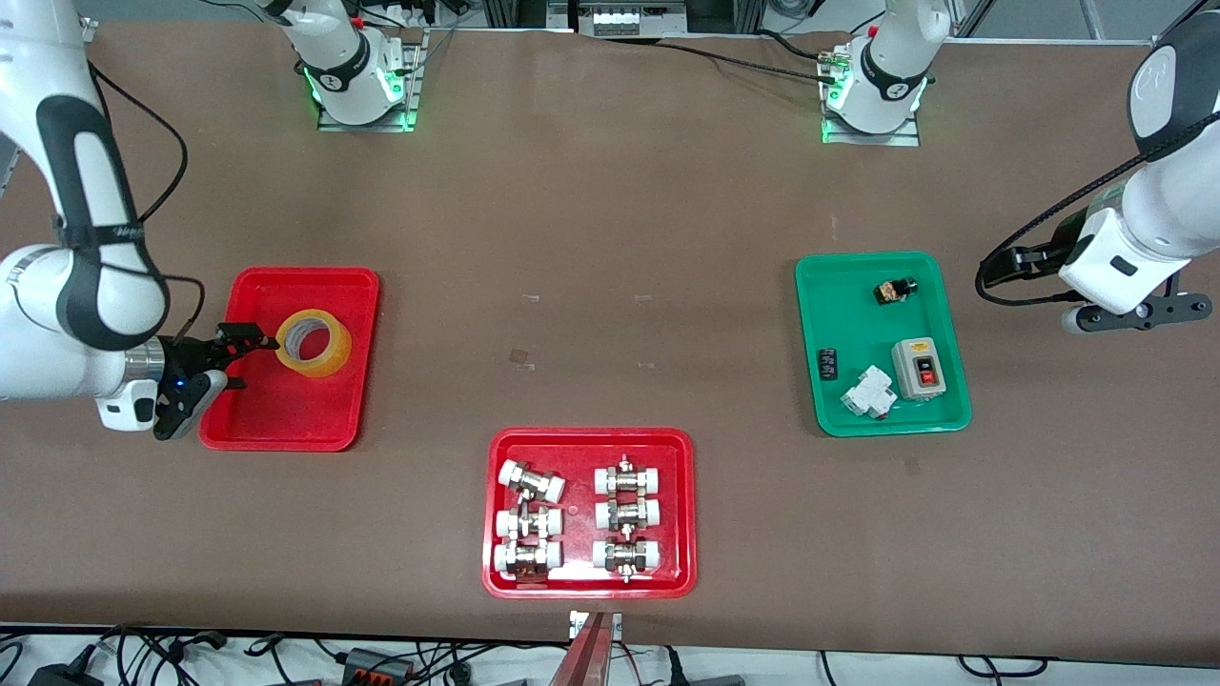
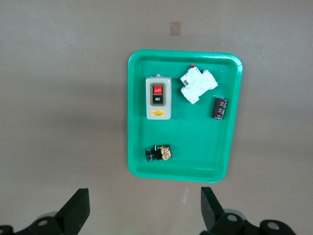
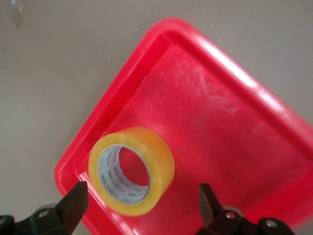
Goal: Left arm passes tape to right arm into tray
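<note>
Brown table (image 1: 610,238) holds 3 trays. Tape (image 1: 314,342) sits in the plain red tray (image 1: 250,427). Right gripper (image 1: 243,354) is wide open beside it, so it should lift straight up slowly. Left gripper (image 2: 144,211) waits, open.

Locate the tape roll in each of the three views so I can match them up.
Front view: the tape lies in the plain red tray at the right arm's end of the table, the open right gripper beside it.
Left wrist view: not in it; only the green tray shows.
Right wrist view: the tape sits between the open fingers.
Shared landmark: the plain red tray.
</note>
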